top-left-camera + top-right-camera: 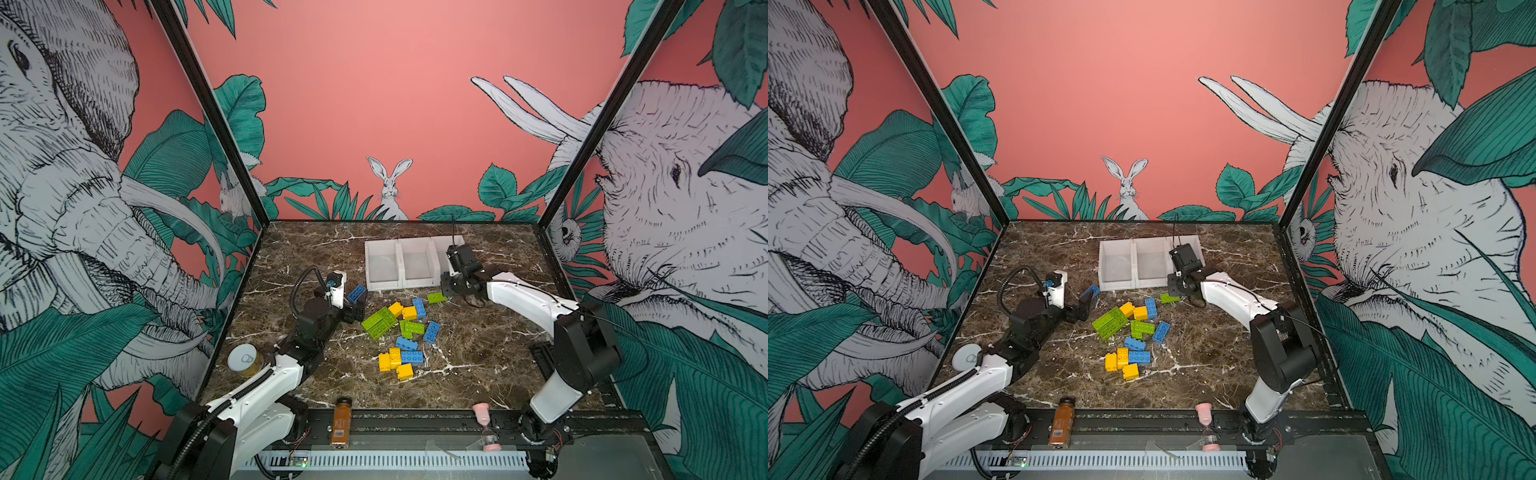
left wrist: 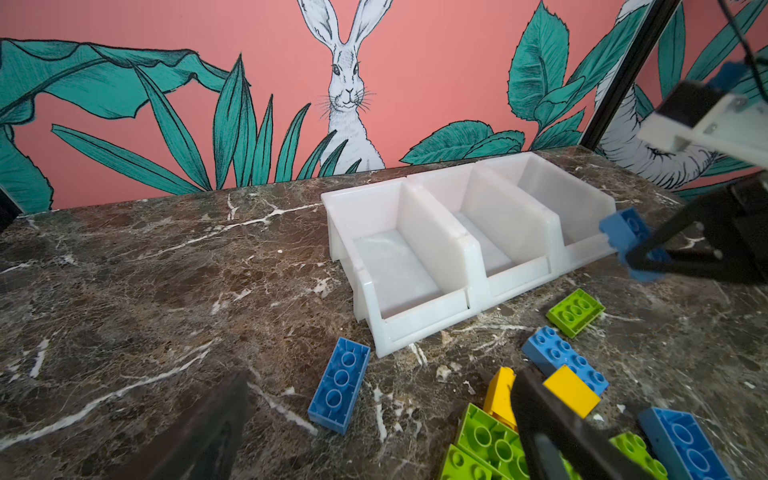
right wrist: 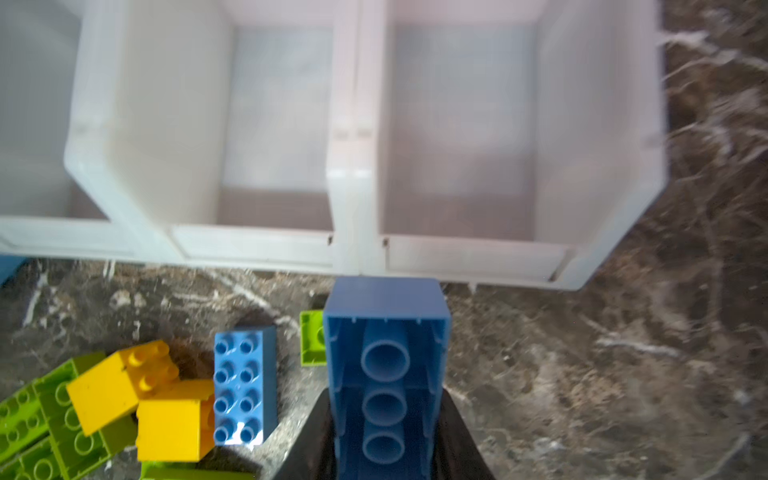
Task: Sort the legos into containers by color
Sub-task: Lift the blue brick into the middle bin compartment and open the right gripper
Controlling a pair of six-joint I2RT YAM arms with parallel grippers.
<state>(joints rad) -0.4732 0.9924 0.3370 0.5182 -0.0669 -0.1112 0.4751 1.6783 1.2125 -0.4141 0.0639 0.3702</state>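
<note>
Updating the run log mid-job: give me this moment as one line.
right tool: shut on blue brick, in front of bins | left tool: open, empty | bins: all empty | other legos: on table

Left arm crouches low, its left gripper [image 1: 1080, 311] spread wide, nothing between the jaws. Right arm stretches far forward, right gripper [image 3: 384, 399] pinched tight on a blue brick [image 3: 386, 316].

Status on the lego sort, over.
Left gripper open, empty, over the table. Right gripper shut on blue lego, just short of the containers. All three empty; path looks clear.
</note>
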